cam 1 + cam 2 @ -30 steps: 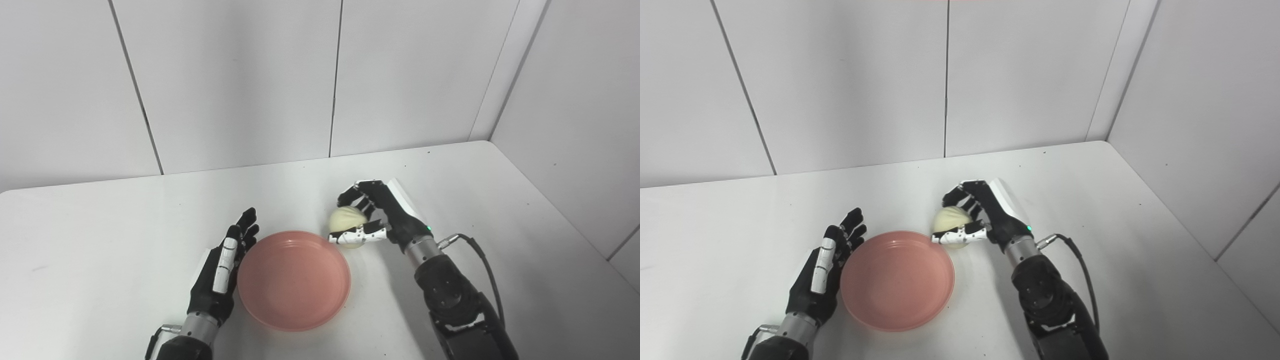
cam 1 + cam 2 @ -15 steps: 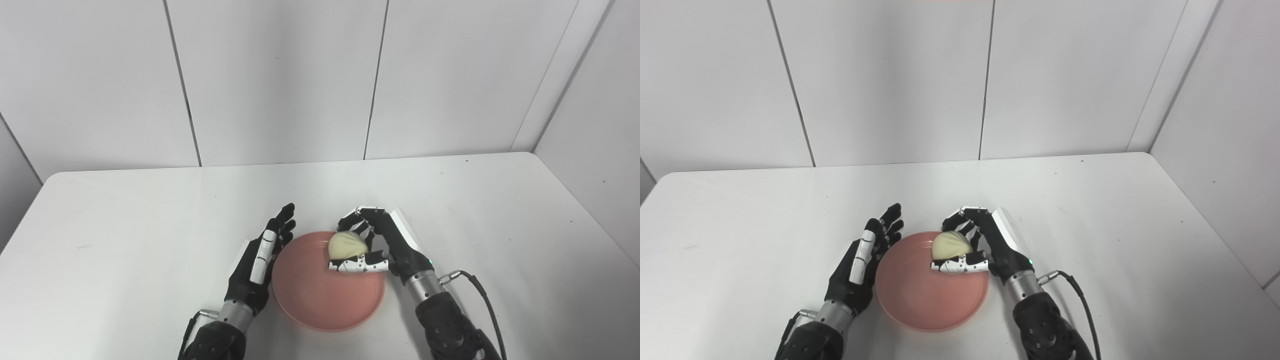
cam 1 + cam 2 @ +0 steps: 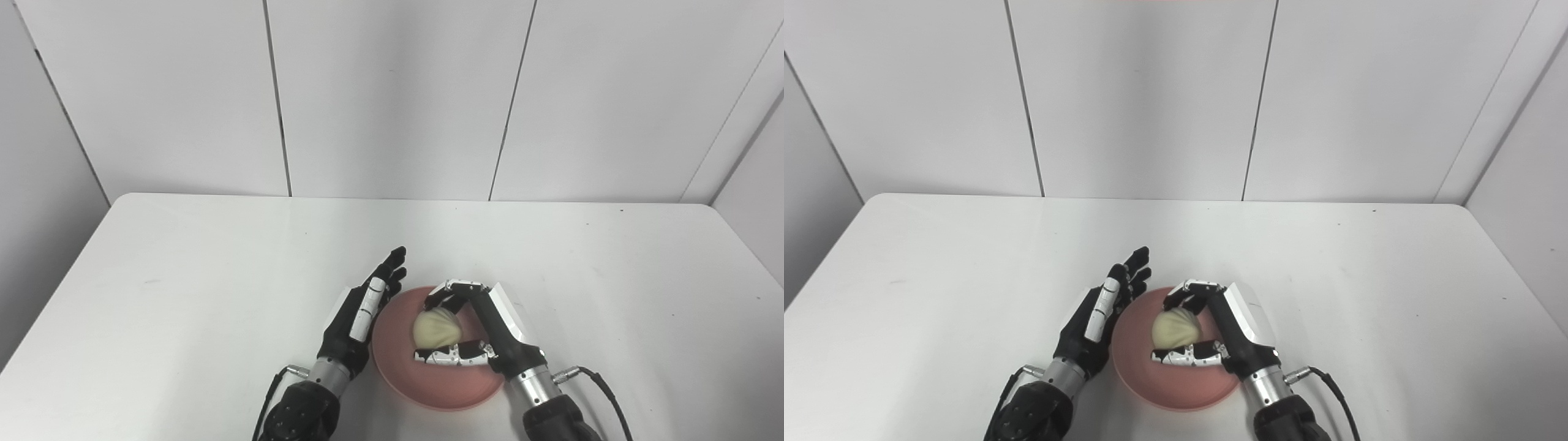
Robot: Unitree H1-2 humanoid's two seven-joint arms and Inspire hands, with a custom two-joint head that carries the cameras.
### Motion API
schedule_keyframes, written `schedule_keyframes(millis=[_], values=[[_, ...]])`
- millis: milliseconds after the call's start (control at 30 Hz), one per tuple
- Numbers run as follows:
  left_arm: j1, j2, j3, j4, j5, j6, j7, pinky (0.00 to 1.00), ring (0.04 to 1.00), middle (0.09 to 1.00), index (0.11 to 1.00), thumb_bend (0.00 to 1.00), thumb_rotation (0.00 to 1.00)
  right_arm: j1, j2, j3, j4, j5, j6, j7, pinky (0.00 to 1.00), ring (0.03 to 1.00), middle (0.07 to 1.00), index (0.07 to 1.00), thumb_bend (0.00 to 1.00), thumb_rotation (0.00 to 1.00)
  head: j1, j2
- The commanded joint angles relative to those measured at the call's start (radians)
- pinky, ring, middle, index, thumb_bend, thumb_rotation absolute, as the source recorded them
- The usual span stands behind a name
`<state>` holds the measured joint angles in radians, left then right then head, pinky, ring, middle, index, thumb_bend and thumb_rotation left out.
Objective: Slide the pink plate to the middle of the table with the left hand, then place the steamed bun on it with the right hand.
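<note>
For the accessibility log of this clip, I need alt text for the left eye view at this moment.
The right hand holds a steamed bun over a pink plate near the front middle of a white table. The left hand, open with fingers straight, lies along the plate's left rim. Pale wall panels stand behind.

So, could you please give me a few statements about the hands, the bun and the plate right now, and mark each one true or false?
1. The right hand is shut on the steamed bun. True.
2. The steamed bun is over the bare table, to the right of the pink plate. False: it is over the pink plate, inside its rim.
3. The left hand is open, its fingers stretched out beside the plate's left rim. True.
4. The left hand holds the bun. False: it holds nothing.
5. A second plate stands on the table. False: only the one pink plate shows.
</note>
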<state>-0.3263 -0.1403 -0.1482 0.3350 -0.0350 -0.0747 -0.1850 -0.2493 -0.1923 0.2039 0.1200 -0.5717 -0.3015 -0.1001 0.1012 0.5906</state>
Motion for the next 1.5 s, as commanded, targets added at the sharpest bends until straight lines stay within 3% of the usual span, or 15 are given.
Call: schedule_keyframes(millis=[0, 133, 233, 267, 300, 333, 400, 500, 700, 900, 1067, 1267, 1467], values=[[0.033, -0.012, -0.009, 0.030, 0.001, -0.025, 0.003, 1.00, 0.981, 0.990, 0.913, 0.65, 1.00, -0.025, -0.022, 0.007, -0.006, -0.034, -0.071, -0.038, 0.48, 0.469, 0.528, 0.468, 0.51, 0.00, 0.000, -0.001], [0.034, -0.010, -0.008, 0.023, 0.001, -0.029, 0.002, 0.99, 0.976, 0.992, 0.920, 0.66, 1.00, -0.037, -0.050, 0.024, -0.014, -0.072, -0.088, -0.027, 0.53, 0.460, 0.505, 0.494, 0.51, 0.00, -0.011, 0.000], [0.031, -0.008, -0.007, 0.030, -0.003, -0.041, -0.002, 1.00, 0.979, 0.990, 0.920, 0.64, 1.00, -0.038, -0.061, 0.033, -0.049, -0.081, -0.062, 0.005, 0.57, 0.627, 0.498, 0.496, 0.52, 0.00, -0.014, -0.001], [0.031, -0.007, -0.006, 0.031, -0.005, -0.042, -0.003, 1.00, 0.979, 0.989, 0.919, 0.64, 1.00, -0.037, -0.063, 0.035, -0.060, -0.080, -0.050, 0.019, 0.59, 0.661, 0.614, 0.497, 0.51, 0.08, -0.014, -0.001], [0.031, -0.007, -0.005, 0.031, -0.005, -0.045, -0.003, 1.00, 0.980, 0.990, 0.919, 0.64, 1.00, -0.036, -0.066, 0.036, -0.069, -0.082, -0.038, 0.030, 0.61, 0.680, 0.660, 0.497, 0.51, 0.10, -0.014, -0.001], [0.032, -0.005, -0.005, 0.031, -0.006, -0.047, -0.004, 1.00, 0.982, 0.994, 0.923, 0.63, 1.00, -0.035, -0.067, 0.037, -0.081, -0.088, -0.023, 0.043, 0.66, 0.709, 0.705, 0.587, 0.54, 0.12, -0.015, 0.000], [0.032, -0.005, 0.000, 0.032, -0.014, -0.046, -0.007, 1.00, 0.984, 0.998, 0.923, 0.63, 1.00, -0.032, -0.068, 0.037, -0.105, -0.094, 0.017, 0.080, 0.73, 0.740, 0.739, 0.705, 0.59, 0.16, -0.017, 0.001], [0.032, -0.004, 0.005, 0.027, -0.019, -0.039, -0.007, 1.00, 0.983, 0.996, 0.920, 0.63, 1.00, -0.030, -0.071, 0.040, -0.132, -0.104, 0.066, 0.131, 0.82, 0.781, 0.788, 0.785, 0.62, 0.25, -0.020, 0.001], [0.034, -0.003, 0.013, 0.023, -0.020, -0.041, -0.001, 1.00, 0.979, 0.987, 0.915, 0.64, 1.00, -0.029, -0.081, 0.052, -0.138, -0.138, 0.120, 0.191, 0.91, 0.857, 0.847, 0.830, 0.63, 0.39, -0.022, 0.001], [0.034, 0.004, 0.023, 0.013, -0.028, -0.031, -0.005, 1.00, 0.989, 0.992, 0.917, 0.64, 1.00, -0.025, -0.080, 0.054, -0.146, -0.134, 0.145, 0.222, 0.92, 0.898, 0.894, 0.858, 0.63, 0.46, -0.031, 0.002], [0.037, 0.007, 0.035, 0.000, -0.030, -0.020, 0.004, 1.00, 0.989, 0.997, 0.909, 0.66, 1.00, -0.017, -0.055, 0.025, -0.135, -0.082, 0.127, 0.186, 0.92, 0.910, 0.919, 0.886, 0.63, 0.48, -0.041, 0.001], [0.044, 0.015, 0.046, -0.024, -0.039, -0.022, 0.003, 1.00, 1.000, 1.000, 0.936, 0.67, 0.98, -0.003, 0.004, -0.052, -0.087, 0.035, 0.070, 0.067, 0.81, 0.916, 0.948, 0.941, 0.60, 0.61, -0.050, 0.001], [0.053, 0.013, 0.057, -0.035, -0.020, -0.048, 0.028, 1.00, 1.000, 1.000, 0.985, 0.66, 0.93, 0.001, 0.047, -0.107, -0.071, 0.165, 0.081, 0.033, 0.92, 0.963, 0.995, 0.992, 0.60, 0.78, -0.054, 0.001]])
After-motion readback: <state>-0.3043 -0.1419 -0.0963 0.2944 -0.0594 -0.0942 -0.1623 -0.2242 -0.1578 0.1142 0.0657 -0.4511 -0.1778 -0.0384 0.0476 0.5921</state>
